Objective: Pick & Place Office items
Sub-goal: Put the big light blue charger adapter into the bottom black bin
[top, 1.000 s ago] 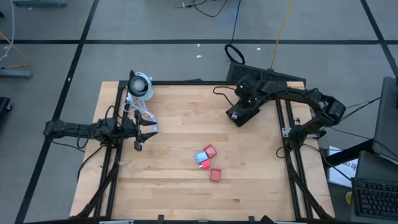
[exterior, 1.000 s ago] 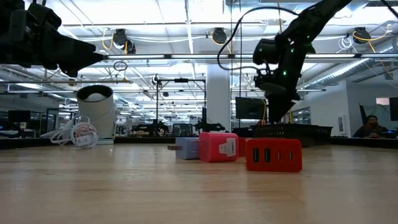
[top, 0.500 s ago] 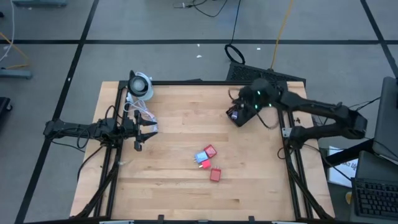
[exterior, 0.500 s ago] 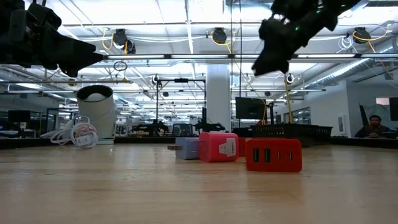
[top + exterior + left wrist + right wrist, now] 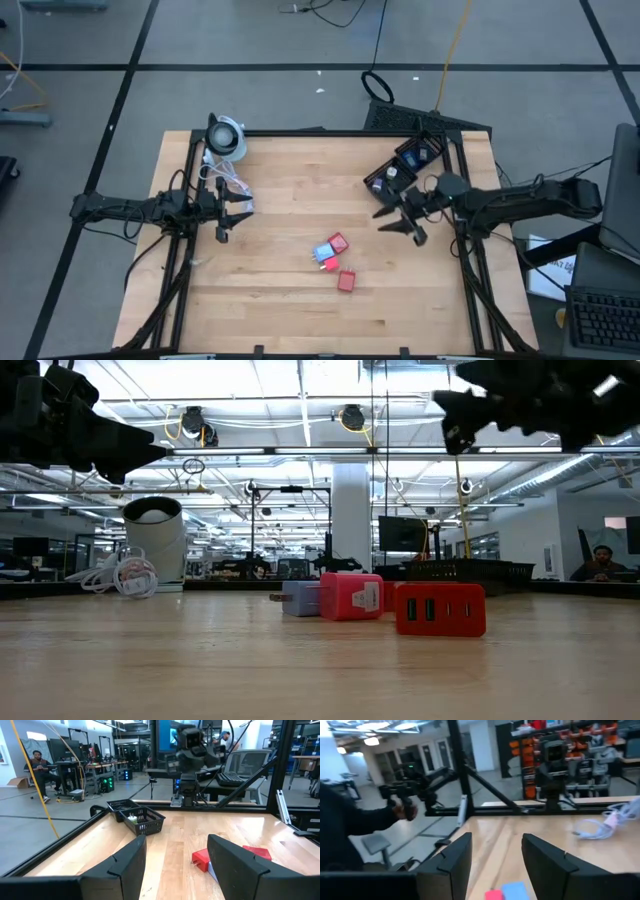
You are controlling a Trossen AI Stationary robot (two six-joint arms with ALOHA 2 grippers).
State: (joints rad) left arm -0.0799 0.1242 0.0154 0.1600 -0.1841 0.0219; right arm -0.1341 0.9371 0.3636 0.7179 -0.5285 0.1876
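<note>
Four office items sit clustered at the lower centre of the tabletop (image 5: 280,290): a red block (image 5: 338,243), a blue block (image 5: 324,253) touching it, and two more red blocks (image 5: 346,281) just below. The right claw (image 5: 398,218) hovers up-right of them, fingers spread, empty. The left claw (image 5: 232,212) waits at mid-left, fingers parted, holding nothing.

We get bright, even light from ceiling strips glaring white in the low view, leaving the arms there as dark silhouettes. The right wrist view smears with motion blur, and shadows on the table (image 5: 290,300) stay soft.
</note>
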